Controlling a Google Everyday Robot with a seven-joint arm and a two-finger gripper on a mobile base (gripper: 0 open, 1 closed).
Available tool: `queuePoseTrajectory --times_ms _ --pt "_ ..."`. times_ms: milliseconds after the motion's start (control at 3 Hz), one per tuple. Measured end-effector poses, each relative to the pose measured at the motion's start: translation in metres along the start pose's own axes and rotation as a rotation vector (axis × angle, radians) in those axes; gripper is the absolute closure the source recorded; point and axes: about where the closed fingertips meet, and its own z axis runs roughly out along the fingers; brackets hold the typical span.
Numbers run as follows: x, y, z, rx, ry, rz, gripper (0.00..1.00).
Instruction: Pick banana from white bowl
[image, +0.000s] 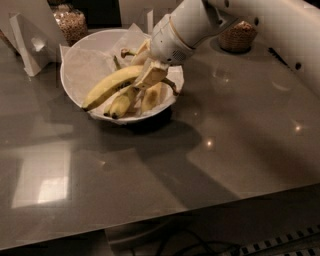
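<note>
The white bowl (75, 50) stands at the back left of the grey table, lined with crinkled white paper. The long curved yellow banana (111, 86) lies slanted in it, low end at the left and high end at the right. My gripper (150, 75) reaches down into the bowl's right half, and its fingers are shut on the banana's right end. Shorter bananas (122, 102) lie just under and in front of the long one. Another banana end with a brown stem (128, 51) shows behind the gripper.
A glass jar of grain (71, 22) stands behind the bowl, and another jar (239, 36) is at the back right under my arm. A white folded stand (29, 42) is at the far left. The table's front edge (165, 217) runs along the bottom.
</note>
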Motion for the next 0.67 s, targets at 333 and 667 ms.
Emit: queuePoseTrajectory --times_ms 333,667 --pt "-0.003 0.006 -0.020 0.008 0.013 0.000 1.00" --pt "-0.002 0.019 -0.040 0.014 -0.009 0.014 1.00"
